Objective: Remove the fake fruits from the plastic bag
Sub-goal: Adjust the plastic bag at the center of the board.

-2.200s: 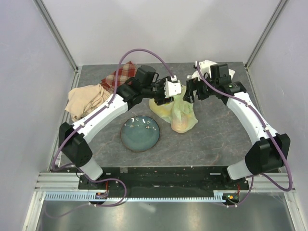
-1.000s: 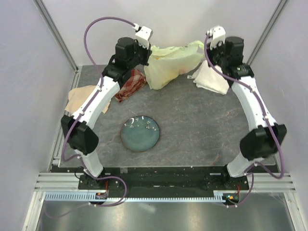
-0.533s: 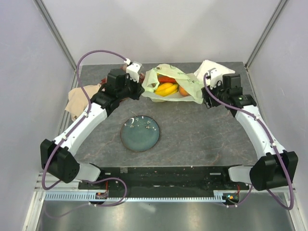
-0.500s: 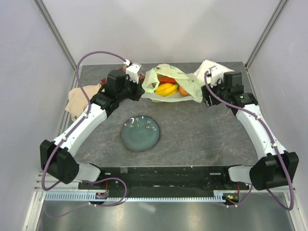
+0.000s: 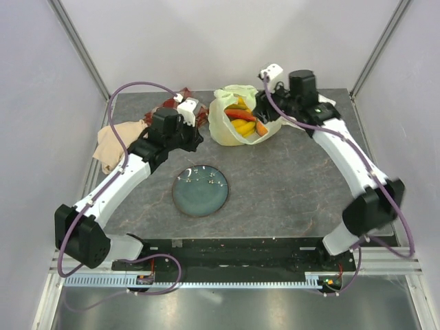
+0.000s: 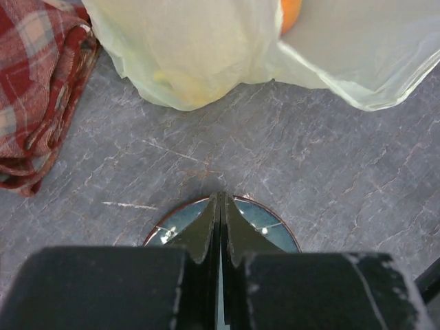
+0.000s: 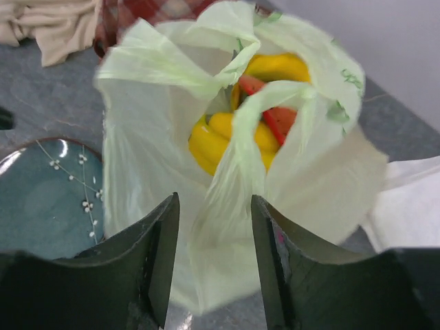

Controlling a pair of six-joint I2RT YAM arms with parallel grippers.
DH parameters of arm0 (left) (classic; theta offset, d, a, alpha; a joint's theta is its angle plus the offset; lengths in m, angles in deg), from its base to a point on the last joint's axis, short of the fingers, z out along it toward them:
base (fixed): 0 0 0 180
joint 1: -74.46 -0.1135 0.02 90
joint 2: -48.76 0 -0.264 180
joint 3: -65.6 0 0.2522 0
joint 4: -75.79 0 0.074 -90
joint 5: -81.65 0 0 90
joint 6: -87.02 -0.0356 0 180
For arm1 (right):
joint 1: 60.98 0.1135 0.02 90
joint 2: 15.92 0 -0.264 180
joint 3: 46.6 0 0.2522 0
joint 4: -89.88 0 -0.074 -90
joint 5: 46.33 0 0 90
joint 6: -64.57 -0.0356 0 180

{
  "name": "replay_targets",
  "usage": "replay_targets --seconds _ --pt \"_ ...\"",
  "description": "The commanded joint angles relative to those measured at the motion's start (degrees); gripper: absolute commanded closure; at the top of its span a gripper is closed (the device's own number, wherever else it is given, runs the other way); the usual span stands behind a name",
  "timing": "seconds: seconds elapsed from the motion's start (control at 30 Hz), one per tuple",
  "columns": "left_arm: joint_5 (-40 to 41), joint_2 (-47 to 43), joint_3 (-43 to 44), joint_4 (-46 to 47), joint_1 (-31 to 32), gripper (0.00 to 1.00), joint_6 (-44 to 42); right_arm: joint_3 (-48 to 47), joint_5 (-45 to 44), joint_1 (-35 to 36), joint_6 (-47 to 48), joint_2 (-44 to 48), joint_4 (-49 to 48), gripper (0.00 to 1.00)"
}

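The pale yellow-green plastic bag (image 5: 223, 129) sits at the back middle of the table, its mouth gaping. Inside show the fake fruits: yellow ones (image 5: 242, 127), a red piece (image 5: 237, 113) and an orange one (image 5: 261, 128). My right gripper (image 7: 214, 206) hovers at the bag's right side, open, with a fold of the bag (image 7: 234, 179) running between its jaws, not pinched. Yellow fruits (image 7: 206, 141) and the red piece (image 7: 278, 120) lie just beyond. My left gripper (image 6: 220, 196) is shut on nothing, left of the bag (image 6: 199, 48), above the plate's far rim.
A blue-green plate (image 5: 199, 191) lies in front of the bag. A red checked cloth (image 6: 34, 82) and a beige cloth (image 5: 120, 141) lie at the back left. A white towel (image 7: 412, 192) is under the right arm at the back right.
Both grippers held the bag stretched wide between them. Now the left has let go, shut and drawn back, and the right stands open over the slumped, narrower bag.
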Motion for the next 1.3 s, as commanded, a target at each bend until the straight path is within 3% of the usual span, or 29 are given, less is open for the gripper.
replay_targets --seconds 0.0,0.1,0.13,0.23,0.43,0.57,0.73,0.87,0.9,0.97,1.03,1.13,1.27 --pt "-2.0 -2.7 0.2 0.7 -0.9 0.98 1.6 -7.6 -1.1 1.9 -3.9 -10.0 -3.6 0.47" --pt "-3.9 -3.5 4.9 0.9 -1.5 0.62 1.3 -13.6 -1.8 2.3 -5.9 -12.0 -3.7 0.46" --pt "-4.1 -3.4 6.1 1.8 -1.4 0.39 1.3 -14.5 -2.8 2.5 -5.9 -11.7 -3.6 0.45" --pt "-8.9 0.1 11.2 2.6 -1.5 0.23 1.0 -16.7 -5.9 2.8 -8.3 -9.8 -3.6 0.39" --pt "-10.6 11.9 22.0 5.2 -0.1 0.18 -0.4 -12.5 -6.5 3.1 -10.1 -5.3 -4.3 0.36" --pt "-6.9 19.8 31.0 4.6 1.1 0.18 -3.3 -9.6 -7.4 3.1 -10.8 -4.4 -4.5 0.37" --pt "-6.3 27.4 36.4 3.3 1.6 0.22 -5.0 -6.5 -8.3 3.1 -6.8 -2.2 -3.1 0.35" --pt "-5.3 27.8 35.3 2.3 1.6 0.23 -5.0 -1.7 -8.9 3.1 -6.3 -0.6 -2.7 0.19" --pt "-4.0 27.6 35.1 2.0 1.6 0.27 -6.4 -0.9 -8.2 3.0 -6.2 -0.5 -2.4 0.18" --pt "-0.3 27.1 34.3 0.8 1.5 0.64 -6.6 0.6 -6.2 3.1 -4.7 -0.5 -1.4 0.13" --pt "3.5 26.3 33.4 0.1 1.1 0.91 -6.0 2.6 -3.7 3.0 -4.0 -1.2 -0.7 0.11" --pt "4.1 22.8 29.2 0.0 0.3 0.97 -2.7 4.7 -0.3 3.3 -2.1 -3.2 -0.9 0.08" --pt "4.0 19.1 22.4 0.4 0.3 0.97 1.2 5.1 -4.1 5.2 1.1 -7.0 -1.4 0.08"
